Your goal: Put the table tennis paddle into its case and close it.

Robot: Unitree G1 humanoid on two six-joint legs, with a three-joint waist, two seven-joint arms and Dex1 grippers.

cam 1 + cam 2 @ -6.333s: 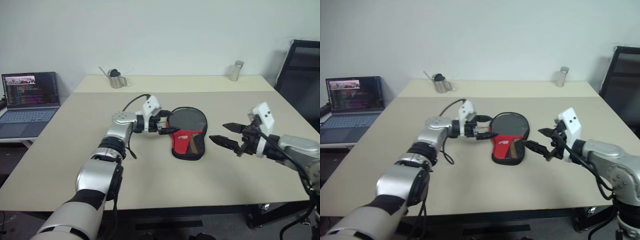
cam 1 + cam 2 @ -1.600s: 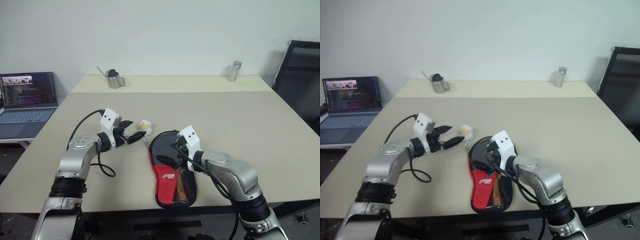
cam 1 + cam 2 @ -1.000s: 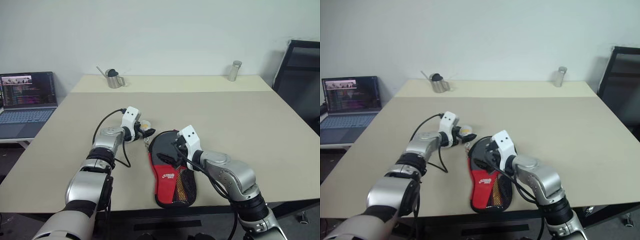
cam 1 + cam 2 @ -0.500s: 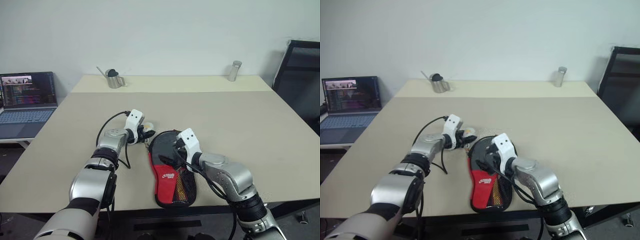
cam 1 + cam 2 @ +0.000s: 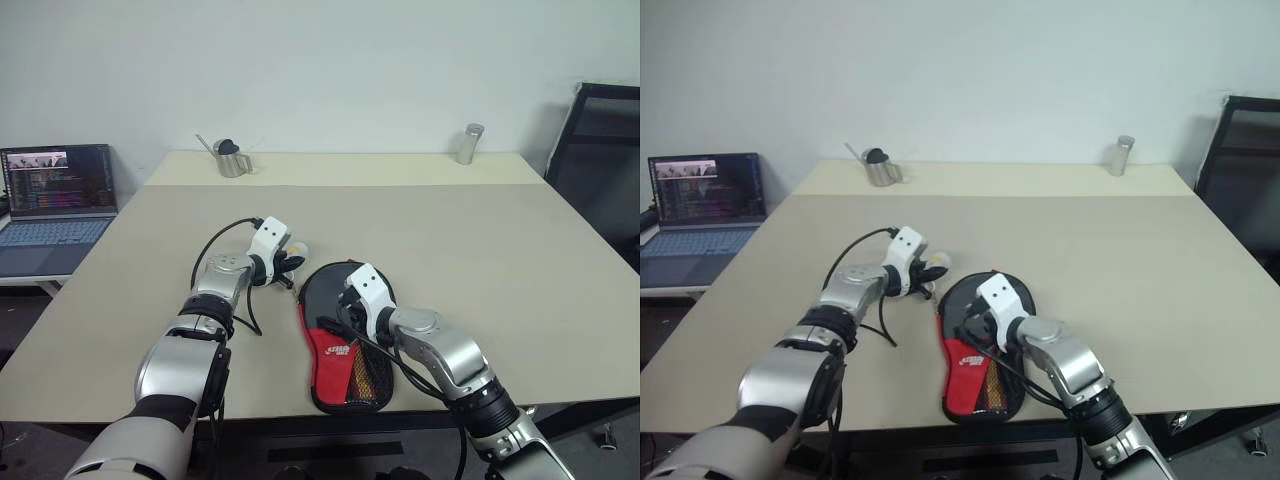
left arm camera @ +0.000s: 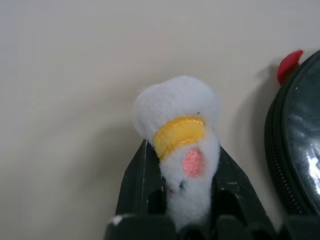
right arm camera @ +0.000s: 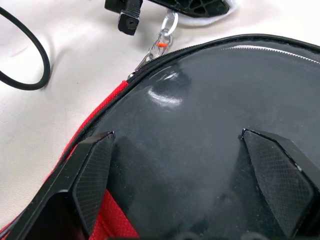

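The case (image 5: pixel 335 355) lies flat near the table's front edge, black rounded head away from me, red end with white logo and mesh pocket toward me. The table tennis paddle is hidden. My right gripper (image 7: pixel 176 135) is open, fingers spread on the glossy black head (image 7: pixel 200 100). A small white plush charm (image 6: pixel 175 107) with a yellow and pink patch hangs by a short chain (image 7: pixel 167 25) from the zip pull (image 7: pixel 145 60) at the head's left rim. My left gripper (image 5: pixel 290 265) is shut on that charm just left of the case.
A laptop (image 5: pixel 60 195) stands on a side table at the left. A metal watering can (image 5: pixel 232 158) and a metal cylinder (image 5: pixel 467 142) sit at the table's far edge. A black chair (image 5: pixel 600 150) stands at the right. A black cable (image 5: pixel 215 250) loops off my left wrist.
My left gripper has shut on the plush charm that it stood open around a second ago. My right gripper has come down from the right onto the case's head. The case has moved toward me.
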